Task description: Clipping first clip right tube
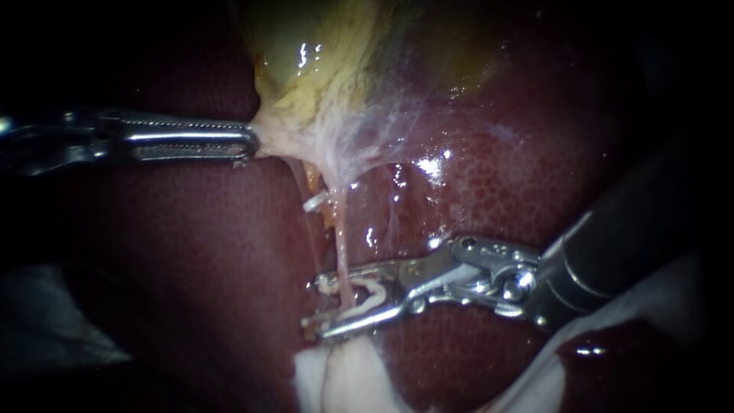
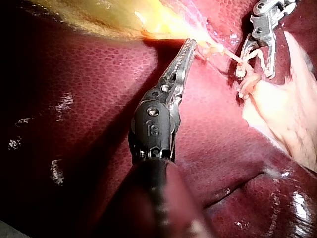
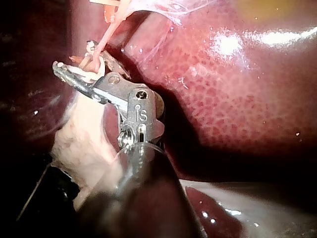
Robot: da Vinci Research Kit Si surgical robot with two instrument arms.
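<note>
Endoscope view: light comes from the camera's side, brightest on the gallbladder and liver, whose wet surfaces glint; the margins fall into shadow. Metal of the left instrument and right instrument gleams, as does the clip between the latter's jaws.

- The gallbladder lies at the top, on the liver.
- The left instrument, from the left, grips the gallbladder's lower edge.
- The tube runs down from that edge.
- The right instrument, from the right, holds a clip between its jaws, astride the tube's lower part.
</note>
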